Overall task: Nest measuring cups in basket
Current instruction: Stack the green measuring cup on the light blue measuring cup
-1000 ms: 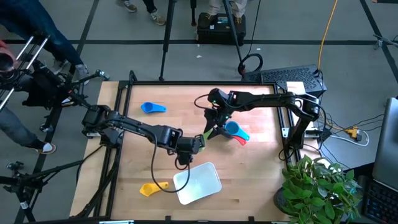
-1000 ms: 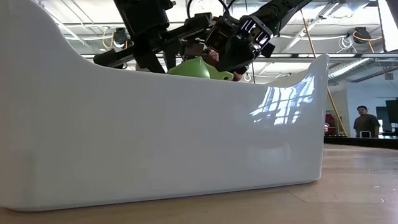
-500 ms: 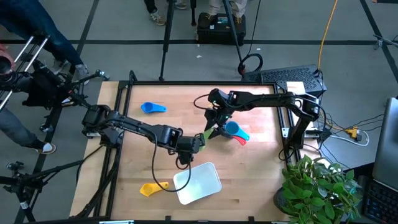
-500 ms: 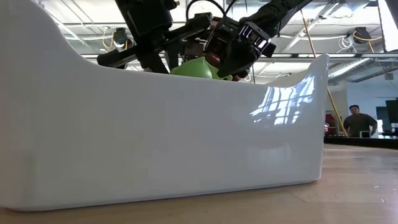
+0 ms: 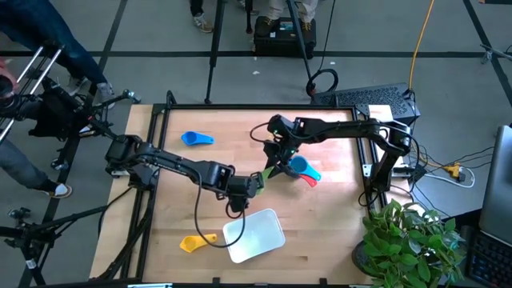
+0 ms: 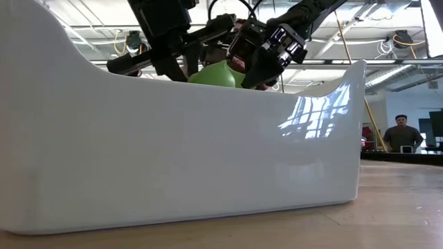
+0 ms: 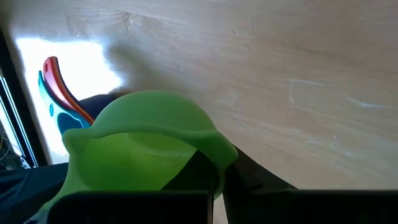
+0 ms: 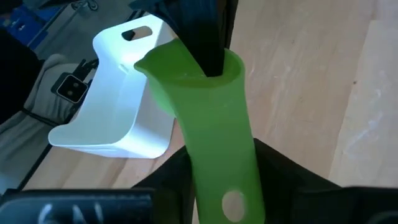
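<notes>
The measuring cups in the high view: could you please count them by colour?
Blue plastic measuring cup: 1
Yellow plastic measuring cup: 1
Green plastic measuring cup: 1
Light blue plastic measuring cup: 1
Red plastic measuring cup: 1
Total: 5 visible

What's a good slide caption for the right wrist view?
Right gripper straddles the handle of the green measuring cup, gripped at its rim by the left gripper, white basket beyond.

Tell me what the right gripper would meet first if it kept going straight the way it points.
Likely the left gripper, shut on the green measuring cup's bowl straight ahead; the right gripper straddles the cup's handle. Beyond lies the basket.
</notes>
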`<act>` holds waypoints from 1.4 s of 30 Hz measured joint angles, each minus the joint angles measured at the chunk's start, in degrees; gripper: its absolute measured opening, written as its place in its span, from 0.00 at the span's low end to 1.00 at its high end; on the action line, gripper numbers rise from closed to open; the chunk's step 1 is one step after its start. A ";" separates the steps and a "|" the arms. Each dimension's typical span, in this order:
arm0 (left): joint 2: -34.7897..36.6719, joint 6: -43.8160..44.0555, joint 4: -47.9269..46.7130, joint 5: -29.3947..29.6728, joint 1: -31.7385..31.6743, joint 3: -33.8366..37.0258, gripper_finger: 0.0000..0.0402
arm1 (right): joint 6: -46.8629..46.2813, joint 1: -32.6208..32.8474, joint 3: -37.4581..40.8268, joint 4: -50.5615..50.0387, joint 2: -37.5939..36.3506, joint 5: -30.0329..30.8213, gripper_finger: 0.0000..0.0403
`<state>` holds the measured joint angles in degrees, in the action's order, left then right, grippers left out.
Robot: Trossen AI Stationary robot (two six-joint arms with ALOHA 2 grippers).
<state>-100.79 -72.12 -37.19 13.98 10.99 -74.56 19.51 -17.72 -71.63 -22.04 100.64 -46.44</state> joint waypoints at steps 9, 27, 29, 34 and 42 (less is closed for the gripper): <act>0.00 1.77 -0.22 0.02 -0.04 0.00 0.02 | 1.61 -0.02 0.01 -0.04 0.00 1.62 0.27; 0.02 1.28 -0.45 0.16 -0.09 -0.04 0.02 | -1.46 -0.36 0.02 -0.56 -0.41 0.48 0.42; 0.02 1.51 -0.66 0.14 -0.10 -0.04 0.02 | -0.35 -0.21 0.02 -0.18 -1.21 3.19 0.44; 0.02 1.21 -1.51 0.41 -0.14 -0.04 0.02 | 0.55 0.22 0.02 -0.08 -3.46 6.52 0.42; 0.02 0.41 -2.69 -0.50 -1.03 -0.02 0.02 | 5.85 3.24 0.01 0.51 -4.46 14.34 0.41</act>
<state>-100.77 -71.71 -39.88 13.48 9.96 -74.59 25.37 -14.48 -71.62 -21.54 96.18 -32.10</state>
